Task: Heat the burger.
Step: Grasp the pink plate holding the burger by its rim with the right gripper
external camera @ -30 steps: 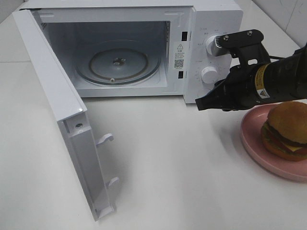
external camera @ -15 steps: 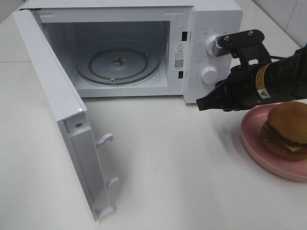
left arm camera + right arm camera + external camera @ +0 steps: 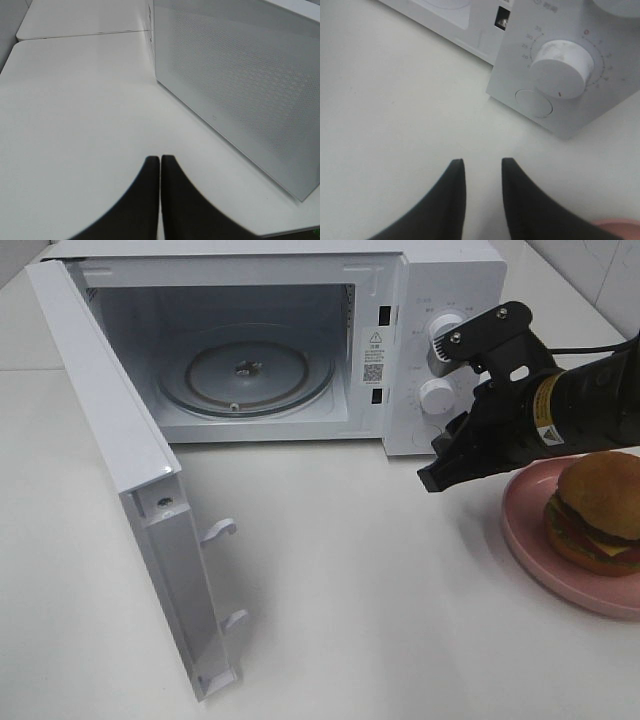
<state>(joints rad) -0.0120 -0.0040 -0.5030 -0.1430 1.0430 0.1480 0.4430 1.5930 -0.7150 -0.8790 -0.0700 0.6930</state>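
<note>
White tabletop (image 3: 350,570) under the right claw (image 3: 481,162) — narrowly parted, empty, touching nothing; burger (image 3: 597,510) near, behind its tips. Left claw (image 3: 160,159) — pressed together, empty.

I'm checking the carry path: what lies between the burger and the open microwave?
The exterior high view shows the right gripper hanging between burger and microwave; otherwise only the pink plate's rim and bare table.

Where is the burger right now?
In the exterior high view the burger sits on the pink plate at the far right, just front-right of the microwave; the right end effector is just left of it, not touching.
</note>
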